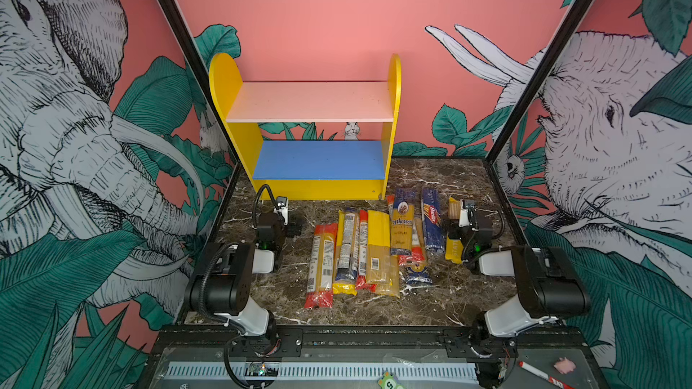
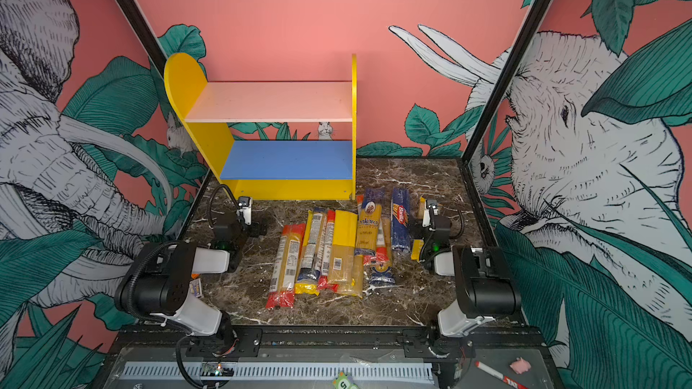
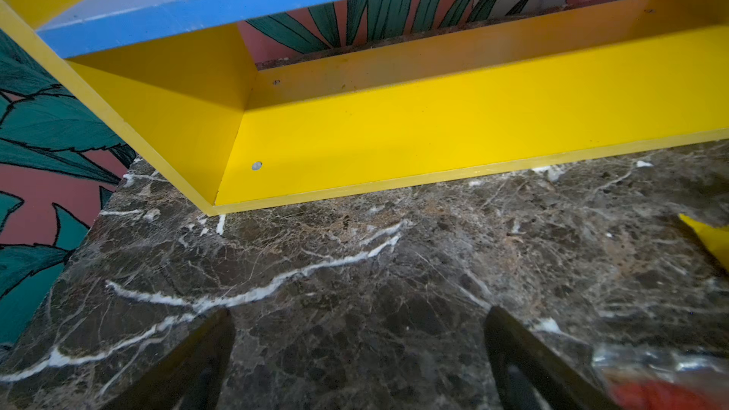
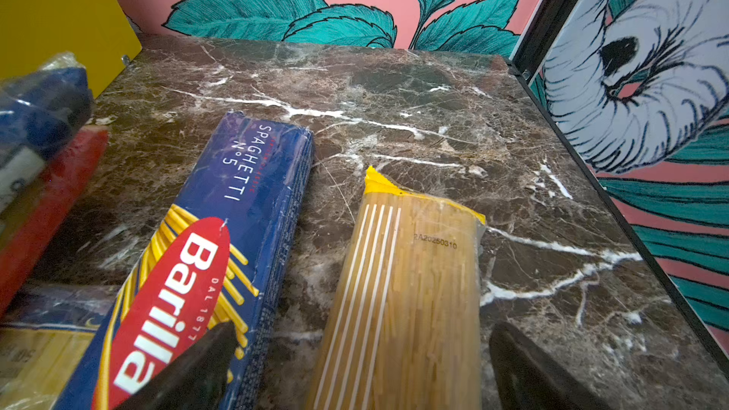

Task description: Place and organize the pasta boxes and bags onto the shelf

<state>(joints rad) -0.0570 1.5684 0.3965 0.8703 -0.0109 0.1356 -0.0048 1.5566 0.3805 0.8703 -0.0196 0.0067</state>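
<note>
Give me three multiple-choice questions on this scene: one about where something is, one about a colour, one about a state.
1. Where is the Barilla box?
A) on the pink board
B) on the table
C) in a gripper

2. What colour is the lower board of the shelf?
A) green
B) blue
C) red

3. How do the left gripper and right gripper stand?
A) both open
B) both shut
C) only the left open

Answers:
1 B: it lies flat on the table among the bags.
2 B: both top views show it blue.
3 A: each wrist view shows jaws spread wide, gripping nothing.
</note>
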